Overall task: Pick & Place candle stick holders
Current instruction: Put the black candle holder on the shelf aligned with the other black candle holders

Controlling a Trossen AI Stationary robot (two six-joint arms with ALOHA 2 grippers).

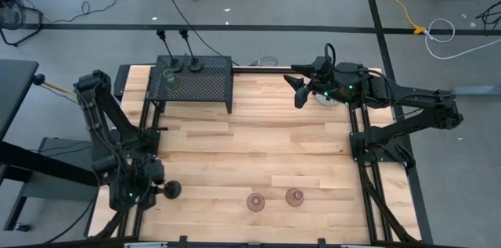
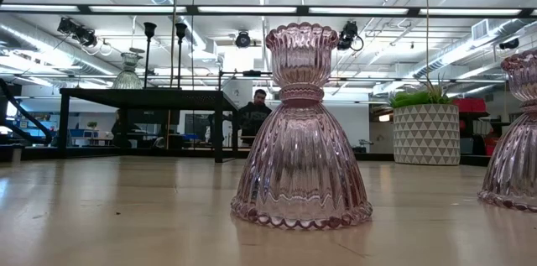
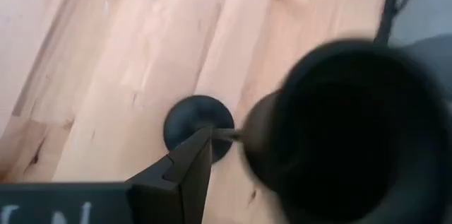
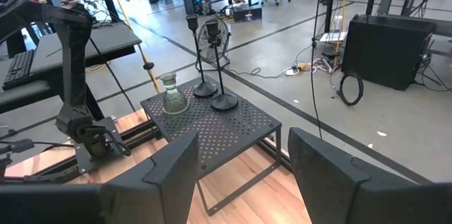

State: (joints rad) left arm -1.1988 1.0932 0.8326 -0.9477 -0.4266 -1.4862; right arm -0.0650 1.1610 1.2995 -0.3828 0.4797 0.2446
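Starting at the left edge of the bench [image 1: 258, 146]: the left arm, folded low beside the frame at the near-left corner, its left tool [image 1: 156, 188] pointing inward across the wood. The tool is part open at the thin stem of one black holder [image 1: 172, 190]; the wrist view shows a finger [image 3: 185, 171] against the stem just above the round base [image 3: 198, 126], which sits on the bench.

Next, at the far-left of the bench: one black mesh box [image 1: 197, 78]. On its top stand two black holders, the first black stem holder [image 1: 172, 66] and the second black stem holder [image 1: 193, 65] side by side, and one pale green glass holder [image 1: 169, 81] just beside them toward the box's left end.

Near edge, centre: two pinkish glass holders, upright and a little apart, the left pink holder [image 1: 255, 202] and the right pink holder [image 1: 294, 196].

Far right: the right arm, stretched along the back edge with elbow out to the right, its right tool [image 1: 296, 91] hanging above the bench, jaws part open and holding nothing, aimed toward the mesh box. One plant in a white patterned pot [image 2: 426, 132] stands under that arm.

Count: three black holders, one green glass, two pink glass; six in all.
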